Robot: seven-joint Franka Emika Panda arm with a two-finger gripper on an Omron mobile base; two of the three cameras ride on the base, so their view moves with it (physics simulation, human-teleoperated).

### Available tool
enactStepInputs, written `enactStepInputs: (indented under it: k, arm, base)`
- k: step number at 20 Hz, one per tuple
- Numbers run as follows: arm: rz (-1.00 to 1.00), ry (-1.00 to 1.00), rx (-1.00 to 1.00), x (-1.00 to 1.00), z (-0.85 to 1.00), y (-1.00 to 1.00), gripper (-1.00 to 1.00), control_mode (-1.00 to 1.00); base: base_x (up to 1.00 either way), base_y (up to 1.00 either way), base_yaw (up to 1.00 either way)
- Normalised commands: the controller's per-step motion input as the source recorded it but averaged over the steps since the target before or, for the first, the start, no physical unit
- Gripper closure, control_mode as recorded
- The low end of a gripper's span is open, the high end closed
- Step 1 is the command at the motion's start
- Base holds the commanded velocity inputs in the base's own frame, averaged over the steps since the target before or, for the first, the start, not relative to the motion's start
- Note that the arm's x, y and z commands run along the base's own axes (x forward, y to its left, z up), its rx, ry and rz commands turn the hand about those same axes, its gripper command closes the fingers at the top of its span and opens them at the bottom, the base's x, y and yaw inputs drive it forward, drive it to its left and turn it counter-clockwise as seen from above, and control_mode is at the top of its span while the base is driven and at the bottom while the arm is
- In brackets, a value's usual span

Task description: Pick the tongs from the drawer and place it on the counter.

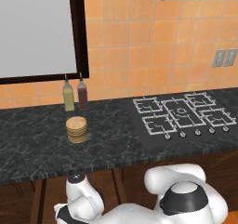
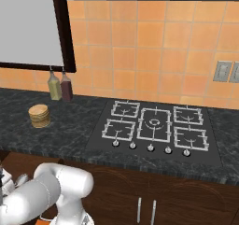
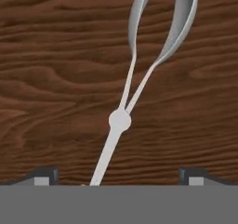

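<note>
In the hand view the silver-grey tongs (image 3: 120, 120) lie flat on the brown wooden bottom of the drawer (image 3: 51, 79). Their round pivot is in the middle, and the two looped ends reach up to the top edge. My gripper (image 3: 118, 175) hangs straight above them, open, with a dark fingertip (image 3: 44, 174) far out on either side of the handle and nothing between them. The black marble-look counter (image 1: 42, 146) (image 2: 70, 126) runs across both base views, and my arm bends down below its front edge.
A stack of round tan discs (image 1: 76, 129) (image 2: 39, 116) stands on the counter in front of two bottles (image 1: 69, 95) (image 1: 82, 94) by the wall. The black gas hob (image 1: 183, 114) (image 2: 154, 126) lies to the right. Dark cabinet doors (image 2: 186, 205) are under it.
</note>
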Motion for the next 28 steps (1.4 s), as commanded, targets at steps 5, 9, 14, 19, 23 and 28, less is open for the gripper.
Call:
enactStepInputs:
  k: [5, 9, 14, 19, 23, 28]
  arm:
    - [0.00, -0.01, 0.00, 0.11, -0.30, 0.34, -1.00, -1.00]
    - [0.00, 0.00, 0.00, 0.04, -0.35, 0.41, -1.00, -1.00]
    - [0.00, 0.00, 0.00, 0.06, -0.38, 0.33, -1.00, -1.00]
    - [0.00, 0.01, -0.02, -0.16, -0.76, 0.38, 1.00, -1.00]
    - [0.00, 0.04, -0.03, -0.33, -0.79, 0.37, 1.00, -1.00]
    - [0.00, 0.00, 0.00, -0.58, -0.39, 0.18, 1.00, -1.00]
  base:
    - [0.00, 0.00, 0.00]
    - [0.00, 0.00, 0.00]
    - [0.00, 0.00, 0.00]
    - [0.00, 0.00, 0.00]
    - [0.00, 0.00, 0.00]
    - [0.00, 0.00, 0.00]
